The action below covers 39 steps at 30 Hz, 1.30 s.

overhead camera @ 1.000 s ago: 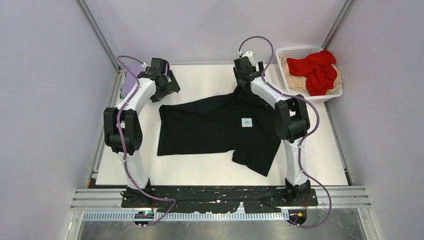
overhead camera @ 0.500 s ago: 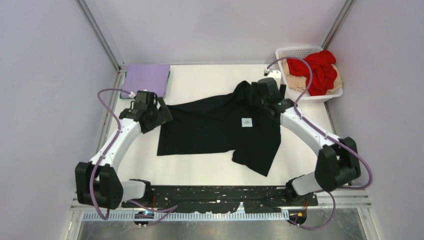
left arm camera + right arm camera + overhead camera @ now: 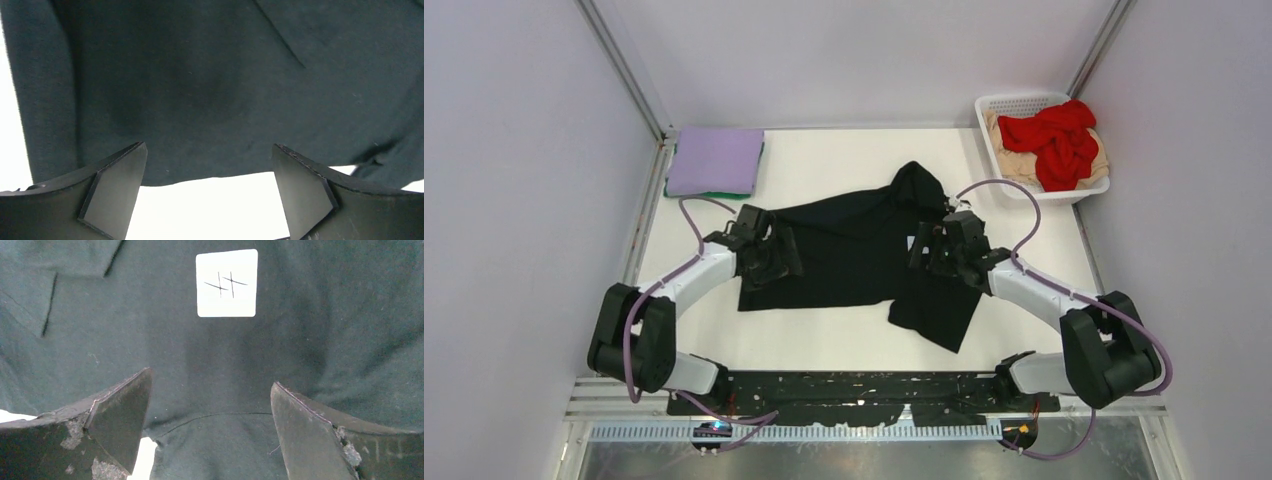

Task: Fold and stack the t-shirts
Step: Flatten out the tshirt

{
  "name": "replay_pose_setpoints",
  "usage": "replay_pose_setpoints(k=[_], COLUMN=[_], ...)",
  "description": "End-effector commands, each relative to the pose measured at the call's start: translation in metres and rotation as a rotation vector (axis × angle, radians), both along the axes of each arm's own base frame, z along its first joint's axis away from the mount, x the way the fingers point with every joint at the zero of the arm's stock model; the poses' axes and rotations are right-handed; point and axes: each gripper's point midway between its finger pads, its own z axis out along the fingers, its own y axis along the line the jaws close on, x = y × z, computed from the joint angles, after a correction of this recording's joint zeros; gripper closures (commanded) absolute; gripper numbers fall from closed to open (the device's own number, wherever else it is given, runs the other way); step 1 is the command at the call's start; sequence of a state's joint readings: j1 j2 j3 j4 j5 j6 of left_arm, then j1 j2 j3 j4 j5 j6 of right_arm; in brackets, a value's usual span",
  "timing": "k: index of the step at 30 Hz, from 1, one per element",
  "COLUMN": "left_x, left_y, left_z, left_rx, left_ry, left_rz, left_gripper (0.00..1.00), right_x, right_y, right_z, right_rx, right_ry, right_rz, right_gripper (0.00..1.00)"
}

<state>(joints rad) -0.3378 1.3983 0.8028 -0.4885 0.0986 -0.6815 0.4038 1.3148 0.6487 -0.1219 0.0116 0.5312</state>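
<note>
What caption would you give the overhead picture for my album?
Left arm and right arm poised over a black t-shirt; folded lavender t-shirt and basket at far corners.

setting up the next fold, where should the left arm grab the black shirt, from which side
Probably pinch the black t-shirt by its left edge, coming down from the left: it lies flat, just below the open left end effector.

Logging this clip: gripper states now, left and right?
Left gripper: open, empty, over the black t-shirt.
Right gripper: open, empty, over the black t-shirt too.
</note>
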Motion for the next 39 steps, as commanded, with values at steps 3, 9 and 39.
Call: replay_pose_setpoints(k=[3,9,39], left_x=[0.017,0.025,-0.079], left_y=[0.035,0.091,0.090], left_z=[-0.010,-0.018,-0.013], left_rx=[0.129,0.192,0.181], left_ry=[0.004,0.050,0.076], left_rz=[0.115,0.328,0.370], left_gripper=[0.00,0.00,0.02], right_x=[0.000,0.005,0.022], right_y=[-0.005,-0.022,-0.092], right_z=[-0.015,-0.025,-0.035], right_rx=[-0.004,-0.057,-0.127], right_ry=[0.026,0.053,0.184], right_rz=[-0.049,-0.089,-0.335], right_gripper=[0.05,0.05,0.05])
